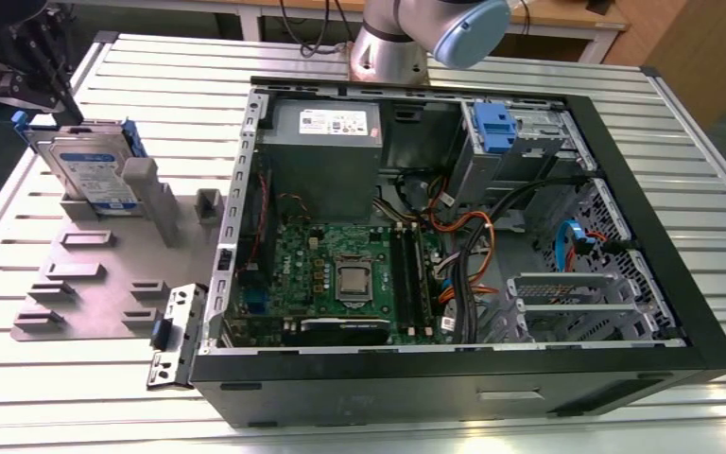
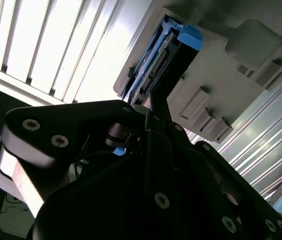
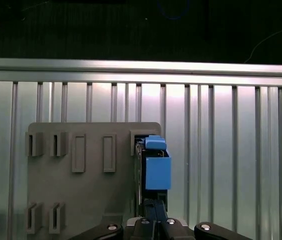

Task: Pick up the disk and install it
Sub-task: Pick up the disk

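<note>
Ribbed aluminium forms the table (image 1: 111, 57), on which an open computer case (image 1: 464, 378) is laid on its side near the middle of the exterior view. Inside the case, a grey power supply (image 1: 325, 123) is seen at about eleven o'clock, a green motherboard (image 1: 337, 274) is placed at about seven o'clock, and a blue bracket (image 1: 494, 128) is fixed on the drive bay at about one o'clock. The arm (image 1: 395, 43) is mounted on the table just behind the case, at twelve o'clock of it. A grey fixture plate (image 1: 98, 274) with raised slots is laid at nine o'clock from the case, just beside its wall. The disk (image 1: 92, 170) is stood on its edge in the plate's far slot, at about ten o'clock from the case, with its white-and-blue label turned toward the exterior camera and its blue rails along the sides. In both wrist views the disk (image 3: 157, 167) is seen edge-on, with one blue rail end (image 2: 190, 36) standing out. The black gripper (image 1: 67, 113) is positioned right at the disk's upper edge. It is closed or nearly so, but whether on the disk cannot be told, and contact cannot be confirmed.
</note>
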`<state>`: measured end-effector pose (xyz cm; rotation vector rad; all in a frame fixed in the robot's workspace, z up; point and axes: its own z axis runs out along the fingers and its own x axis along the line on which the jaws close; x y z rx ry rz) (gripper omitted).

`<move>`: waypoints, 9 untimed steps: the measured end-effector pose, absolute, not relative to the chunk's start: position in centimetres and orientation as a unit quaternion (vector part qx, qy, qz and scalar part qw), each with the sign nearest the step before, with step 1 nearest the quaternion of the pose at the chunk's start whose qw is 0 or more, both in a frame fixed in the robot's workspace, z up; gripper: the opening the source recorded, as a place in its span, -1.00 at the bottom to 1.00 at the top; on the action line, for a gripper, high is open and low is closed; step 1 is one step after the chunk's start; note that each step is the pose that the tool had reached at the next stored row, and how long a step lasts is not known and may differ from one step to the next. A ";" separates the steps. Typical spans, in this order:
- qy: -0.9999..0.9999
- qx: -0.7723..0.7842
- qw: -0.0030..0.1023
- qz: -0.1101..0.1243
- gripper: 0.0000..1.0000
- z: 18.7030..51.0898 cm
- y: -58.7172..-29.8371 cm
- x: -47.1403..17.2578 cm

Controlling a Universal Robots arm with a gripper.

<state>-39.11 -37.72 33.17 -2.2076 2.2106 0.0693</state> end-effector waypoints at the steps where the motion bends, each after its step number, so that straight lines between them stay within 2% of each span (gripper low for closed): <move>1: 0.707 -0.706 0.008 0.022 -0.79 33.2 -37.7 -39.1; 9: 0.707 -0.706 0.008 0.022 -0.76 33.2 -37.7 -39.1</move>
